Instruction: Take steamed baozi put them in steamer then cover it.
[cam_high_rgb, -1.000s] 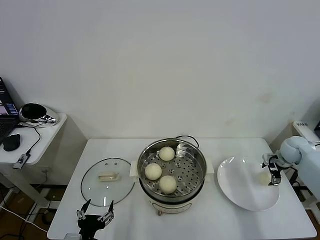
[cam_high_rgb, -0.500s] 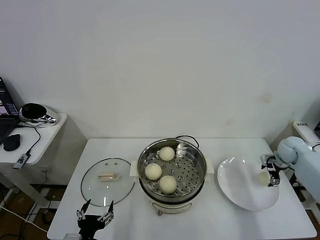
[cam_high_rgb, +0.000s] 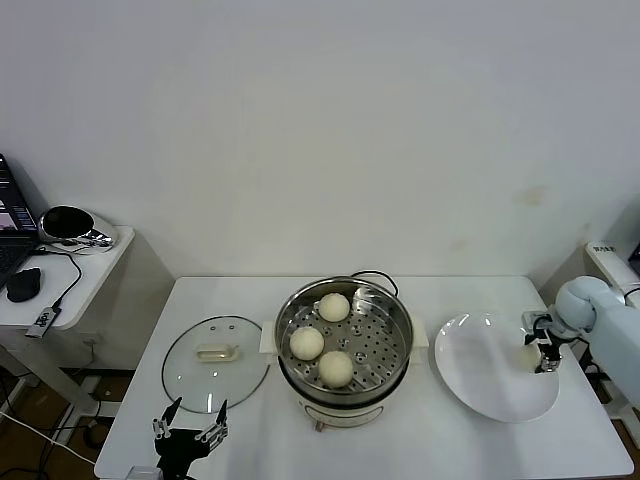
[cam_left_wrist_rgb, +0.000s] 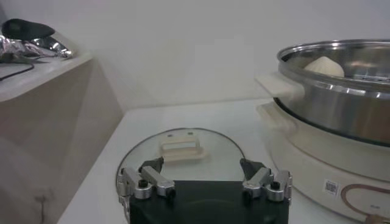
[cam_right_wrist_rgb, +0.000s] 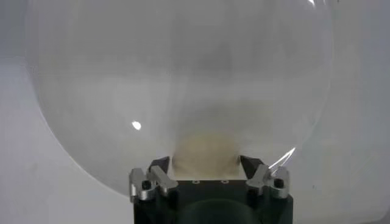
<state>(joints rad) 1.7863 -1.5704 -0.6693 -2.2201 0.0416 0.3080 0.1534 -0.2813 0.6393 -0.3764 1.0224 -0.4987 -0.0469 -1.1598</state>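
**Last bun on the plate**

While three buns sit on the perforated tray of the steamer, the fourth bun lies on the white plate, near its right edge. We judge it soft and light, with a smooth skin that dents easily, so we would take it across its widest part, at the sides, and squeeze gently (a hard pinch would crush it).

Our right gripper is down on the plate with the bun between its fingers; the jaws stand part-way in around it, and we cannot tell whether they grip it yet.

Our left gripper waits spread wide at the table's front edge, near the lid, which lies flat left of the steamer.
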